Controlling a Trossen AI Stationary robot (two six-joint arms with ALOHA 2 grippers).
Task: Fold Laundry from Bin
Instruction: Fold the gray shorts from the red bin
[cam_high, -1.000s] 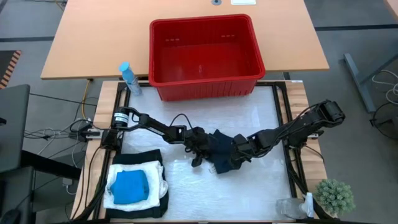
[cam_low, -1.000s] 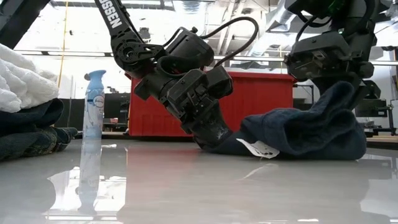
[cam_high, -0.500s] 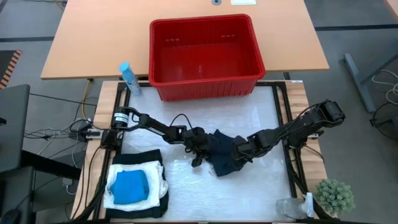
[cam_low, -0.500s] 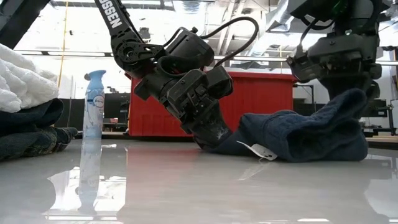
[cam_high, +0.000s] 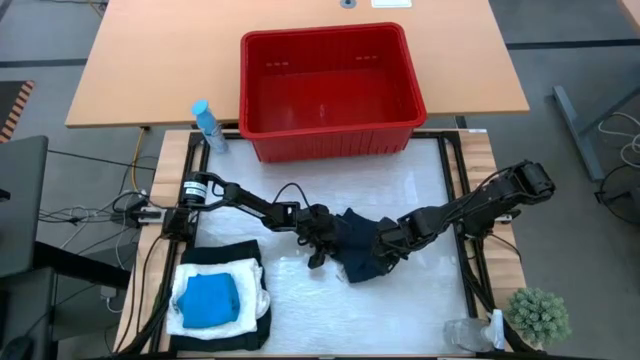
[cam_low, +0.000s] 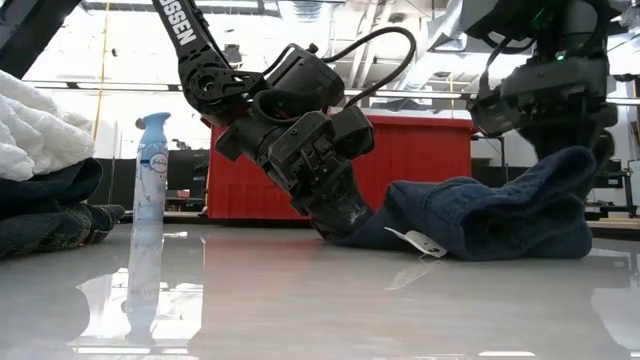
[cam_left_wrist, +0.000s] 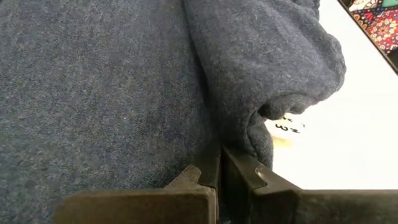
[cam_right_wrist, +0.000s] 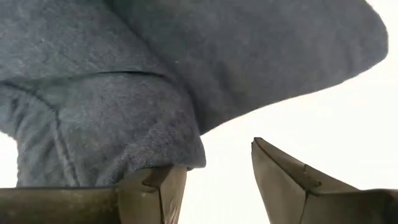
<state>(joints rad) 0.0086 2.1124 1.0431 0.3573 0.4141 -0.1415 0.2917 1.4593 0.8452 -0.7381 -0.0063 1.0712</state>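
Releasing dark blue garment (cam_high: 358, 245): right gripper (cam_right_wrist: 214, 177), clamped on cloth's fold a second ago, now stands parted, cloth edge resting against one finger, none between. Fold likely laid; right arm free to regrip. Left gripper (cam_high: 322, 240) at frame centre, angled down, pinching garment's left edge against table (cam_high: 420, 190). Red bin (cam_high: 330, 90) top centre, apparently empty. Folded stack (cam_high: 215, 300) lower left.

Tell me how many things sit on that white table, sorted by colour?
Dark blue: 1, the garment between the arms.
Black: 1, folded cloth at the bottom of the stack.
White: 1, crinkled cloth.
Bright blue: 1, small cloth on top.
Light blue: 1, spray bottle.
Clear: 1, container at the bottom right.
Total: 6.
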